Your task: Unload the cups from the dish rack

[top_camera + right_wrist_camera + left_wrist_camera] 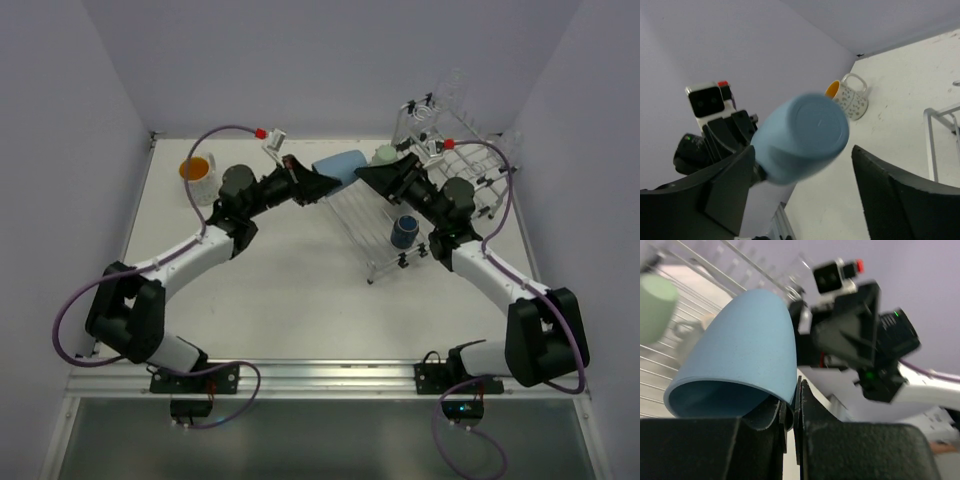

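Note:
My left gripper is shut on the rim of the light blue cup and holds it on its side in the air by the left end of the dish rack. In the left wrist view the fingers pinch the cup's wall. My right gripper is open and faces the cup's base, which shows between its fingers without touching them. A dark blue cup and a pale green cup sit in the rack. Clear glasses stand at its raised back.
A white mug with an orange inside stands on the table at the far left, also in the right wrist view. Purple walls close in the table on three sides. The arms meet near the table's middle back.

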Controlling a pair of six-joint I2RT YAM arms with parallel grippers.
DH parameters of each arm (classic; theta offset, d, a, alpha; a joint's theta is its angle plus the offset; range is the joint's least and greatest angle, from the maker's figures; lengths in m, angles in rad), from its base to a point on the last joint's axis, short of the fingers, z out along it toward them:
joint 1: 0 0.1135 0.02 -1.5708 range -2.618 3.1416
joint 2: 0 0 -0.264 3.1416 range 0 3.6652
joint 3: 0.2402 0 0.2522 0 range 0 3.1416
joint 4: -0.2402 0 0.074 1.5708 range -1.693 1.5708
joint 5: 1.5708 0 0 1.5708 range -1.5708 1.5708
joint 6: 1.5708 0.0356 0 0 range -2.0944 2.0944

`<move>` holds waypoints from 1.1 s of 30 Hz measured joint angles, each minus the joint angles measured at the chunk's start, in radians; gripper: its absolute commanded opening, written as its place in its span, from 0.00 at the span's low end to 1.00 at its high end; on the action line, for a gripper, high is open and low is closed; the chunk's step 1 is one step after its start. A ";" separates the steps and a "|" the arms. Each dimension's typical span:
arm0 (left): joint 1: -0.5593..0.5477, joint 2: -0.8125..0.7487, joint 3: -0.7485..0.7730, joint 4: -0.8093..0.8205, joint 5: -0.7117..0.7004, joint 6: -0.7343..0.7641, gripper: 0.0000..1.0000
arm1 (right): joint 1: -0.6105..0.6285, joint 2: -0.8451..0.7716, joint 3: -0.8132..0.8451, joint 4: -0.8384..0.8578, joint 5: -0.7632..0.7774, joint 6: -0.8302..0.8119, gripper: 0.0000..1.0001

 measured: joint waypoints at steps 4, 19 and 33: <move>-0.004 0.000 0.272 -0.465 -0.196 0.234 0.00 | 0.002 -0.018 -0.016 -0.034 -0.018 -0.047 0.99; 0.044 0.623 1.310 -1.659 -0.809 0.800 0.00 | -0.010 -0.199 0.101 -0.506 0.152 -0.440 0.99; 0.133 0.745 1.160 -1.841 -0.922 0.846 0.00 | -0.010 -0.190 0.108 -0.593 0.164 -0.499 0.99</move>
